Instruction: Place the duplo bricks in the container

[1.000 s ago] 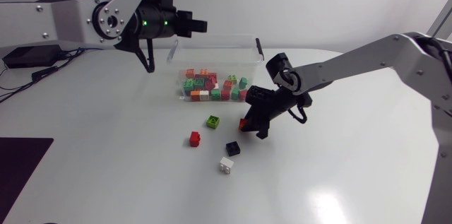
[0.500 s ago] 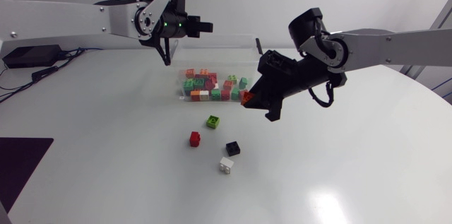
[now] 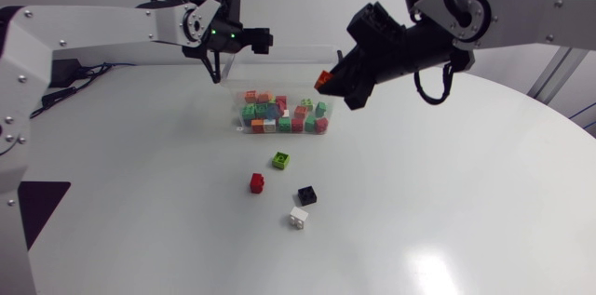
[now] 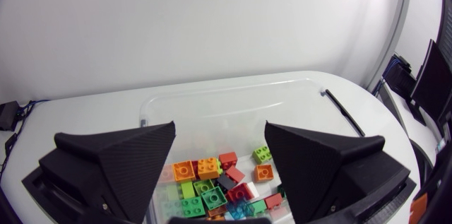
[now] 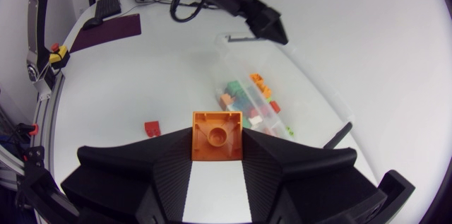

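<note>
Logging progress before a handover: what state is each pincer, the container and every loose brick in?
Left pincer: open, empty.
Right pincer: shut on orange brick, held aloft.
Container: lidless, part-filled with bricks.
Green brick: loose on table.
Red brick: loose on table.
Black brick: loose on table.
White brick: loose on table.

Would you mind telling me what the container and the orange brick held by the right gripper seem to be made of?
The container looks like clear, glossy plastic: the bricks inside show through its walls. The orange brick looks like hard, smooth moulded plastic, with a crisp round stud and even colour.
</note>
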Robot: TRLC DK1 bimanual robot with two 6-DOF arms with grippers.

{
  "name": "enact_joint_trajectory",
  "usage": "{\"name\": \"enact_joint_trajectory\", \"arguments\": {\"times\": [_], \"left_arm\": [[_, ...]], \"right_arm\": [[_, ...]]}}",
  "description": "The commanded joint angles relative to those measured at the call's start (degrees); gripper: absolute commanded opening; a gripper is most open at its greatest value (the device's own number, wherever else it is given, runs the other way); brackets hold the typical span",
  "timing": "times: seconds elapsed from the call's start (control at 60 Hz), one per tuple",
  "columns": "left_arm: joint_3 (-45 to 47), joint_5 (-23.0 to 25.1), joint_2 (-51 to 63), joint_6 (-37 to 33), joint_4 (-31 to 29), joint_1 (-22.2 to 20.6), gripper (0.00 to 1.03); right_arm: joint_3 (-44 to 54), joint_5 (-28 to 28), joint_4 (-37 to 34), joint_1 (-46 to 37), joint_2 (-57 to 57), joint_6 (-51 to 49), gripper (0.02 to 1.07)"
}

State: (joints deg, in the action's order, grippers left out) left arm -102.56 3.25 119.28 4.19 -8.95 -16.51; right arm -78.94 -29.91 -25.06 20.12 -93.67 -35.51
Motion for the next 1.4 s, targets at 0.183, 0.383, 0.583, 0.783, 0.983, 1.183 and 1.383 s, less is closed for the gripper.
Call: {"name": "enact_joint_trajectory", "arguments": {"times": [0.183,0.383,0.583,0.783,0.983,1.183,1.383], "left_arm": [[19.9,10.0,-19.9,-9.2,0.1,3.3,0.98],[30.6,16.0,-28.8,-16.5,-1.3,4.4,0.98],[36.8,19.3,-31.9,-23.3,-5.0,4.6,0.96],[38.1,20.8,-31.8,-26.9,-13.4,3.7,0.96],[38.1,20.2,-28.7,-23.6,-20.6,-1.2,0.96],[39.4,16.6,-26.0,-16.5,-20.8,-5.5,0.96],[38.4,12.8,-20.3,-10.1,-22.3,-8.6,0.96]], "right_arm": [[-10.0,2.4,5.7,0.0,-7.4,9.6,0.33],[-18.2,6.4,9.9,1.0,-15.5,14.3,0.33],[-26.8,10.0,11.9,2.1,-23.5,17.9,0.33],[-33.2,14.2,12.8,3.2,-30.3,20.8,0.35],[-46.9,17.2,4.8,2.4,-39.8,22.7,1.02],[-45.0,17.3,4.3,1.9,-37.2,24.4,1.03],[-31.4,17.2,5.7,1.2,-25.6,24.9,1.03]]}}
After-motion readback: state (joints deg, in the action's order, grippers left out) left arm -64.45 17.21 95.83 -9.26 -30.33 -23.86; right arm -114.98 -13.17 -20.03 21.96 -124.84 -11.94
